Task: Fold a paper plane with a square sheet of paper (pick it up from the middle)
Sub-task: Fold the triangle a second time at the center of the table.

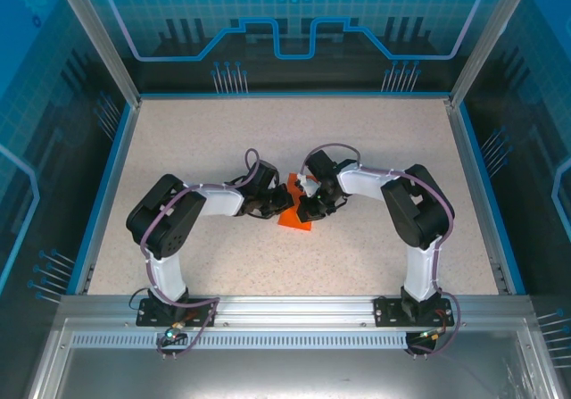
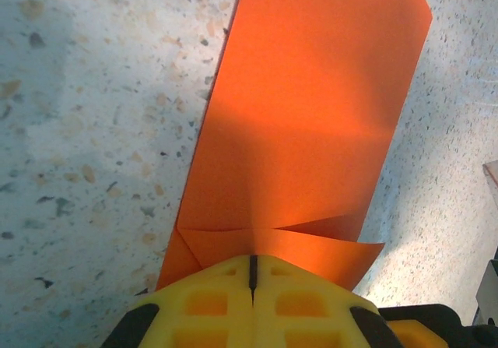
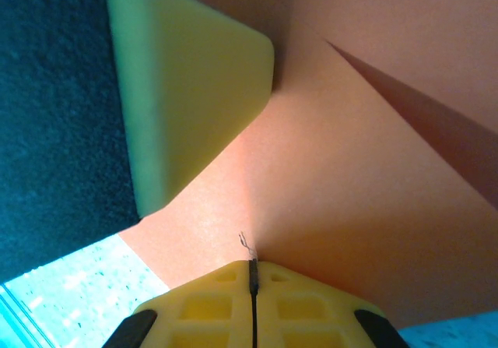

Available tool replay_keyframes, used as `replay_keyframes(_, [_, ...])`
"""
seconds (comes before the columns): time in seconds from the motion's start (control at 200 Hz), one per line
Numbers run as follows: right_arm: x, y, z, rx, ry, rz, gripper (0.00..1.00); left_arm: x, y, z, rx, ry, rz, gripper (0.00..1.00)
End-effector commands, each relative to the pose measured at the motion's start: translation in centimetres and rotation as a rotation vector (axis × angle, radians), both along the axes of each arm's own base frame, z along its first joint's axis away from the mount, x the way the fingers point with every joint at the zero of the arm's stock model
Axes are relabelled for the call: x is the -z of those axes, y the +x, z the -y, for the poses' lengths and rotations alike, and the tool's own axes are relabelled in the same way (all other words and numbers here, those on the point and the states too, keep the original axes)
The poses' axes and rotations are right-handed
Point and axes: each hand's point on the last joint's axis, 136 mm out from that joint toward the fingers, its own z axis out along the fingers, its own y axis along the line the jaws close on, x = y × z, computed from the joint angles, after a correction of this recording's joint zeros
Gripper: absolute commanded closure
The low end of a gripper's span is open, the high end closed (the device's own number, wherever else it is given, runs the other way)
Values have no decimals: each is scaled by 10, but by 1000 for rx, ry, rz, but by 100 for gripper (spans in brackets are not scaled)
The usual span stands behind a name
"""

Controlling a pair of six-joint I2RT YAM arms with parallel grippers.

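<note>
Orange sheet (image 2: 311, 130), part-folded, lies straight ahead of my left gripper (image 2: 252, 266) and right gripper (image 3: 253, 268), both clenched, tips against it (pinching or pressing, I cannot tell); risk: the two crowded tips dragging apart could skew the crease (image 2: 233, 230) or tear it.

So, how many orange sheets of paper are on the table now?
1. The orange sheet, partly folded, lies in the middle of the table, between the left fingers and the right fingers. A sheet hidden beneath it cannot be excluded.
</note>
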Motion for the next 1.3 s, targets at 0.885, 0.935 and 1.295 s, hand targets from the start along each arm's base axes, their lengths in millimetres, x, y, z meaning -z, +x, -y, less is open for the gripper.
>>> replay_keyframes(0.885, [6,-54,41,12,-88,-100,93,43,-34,-35,-49,155,-132,100])
replay_keyframes(0.935, [2,-49,38,20,-74,-86,93,43,-33,-34,-46,150,-129,100])
replay_keyframes(1.295, [-36,-1,-5,71,100,20,92,38,-32,-30,-29,130,-116,100])
